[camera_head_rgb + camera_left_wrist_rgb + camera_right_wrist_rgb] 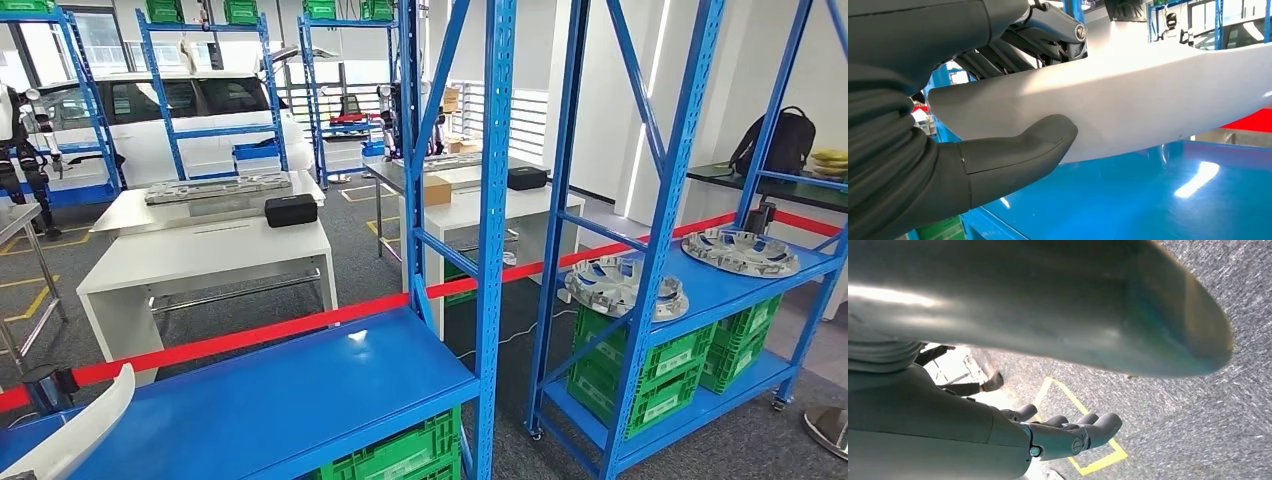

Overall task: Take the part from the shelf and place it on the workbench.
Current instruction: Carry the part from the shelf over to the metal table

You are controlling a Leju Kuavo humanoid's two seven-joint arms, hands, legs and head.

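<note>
White curved body panel, the part I'm after, sits in my left robot hand: thumb pressed under its lower face, darker fingers over the upper edge, so it is gripped and held just above the blue shelf deck. From the head view I see one end of the panel at the lower left over that shelf. My right robot hand hangs over grey carpet with fingers loosely curled, holding nothing. I judge the pick done; carrying it to the white desk beyond the red barrier tape and setting it down remain.
</note>
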